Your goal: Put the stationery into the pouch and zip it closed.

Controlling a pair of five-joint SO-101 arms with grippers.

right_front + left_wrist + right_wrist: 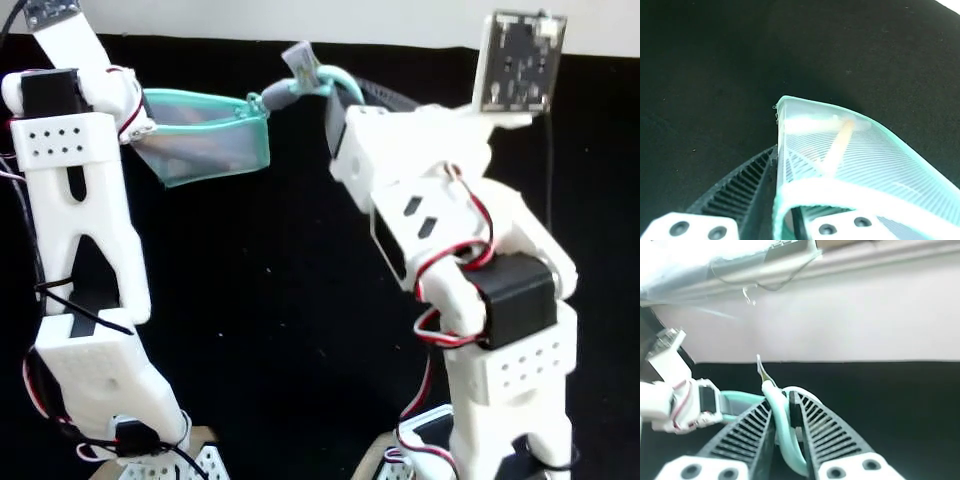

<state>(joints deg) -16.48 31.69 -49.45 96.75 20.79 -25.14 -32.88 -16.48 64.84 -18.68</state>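
Tension explains this hold. The pouch [210, 140] hangs in the air between the two arms, well above the black table [260, 300], and its mouth gapes open, the two zip edges bowed apart. The left tool [148, 125] is clamped on one end of the pouch, its jaws pinched down on the teal-edged mesh, and that end serves as the anchor. At the pouch's opposite end the right tool [781, 406] has its two ribbed jaws almost fully together, with only the teal pull loop [784, 440] between them. Gripping the loop rather than the pouch body makes sense, I judge, because a pull along the pouch's top edge, away from the anchored end, is what would run the slider.

Inside the pouch, seen through the mesh from the left wrist, a pale stick-shaped item [840, 145] lies at a slant. It looks like a pencil, though I cannot be sure. That suggests the loading is done and zipping is the step in hand. How far along the pouch's edge the slider sits cannot be told. The likely risk is the mesh slipping out of the anchoring jaws if the loop is pulled hard.
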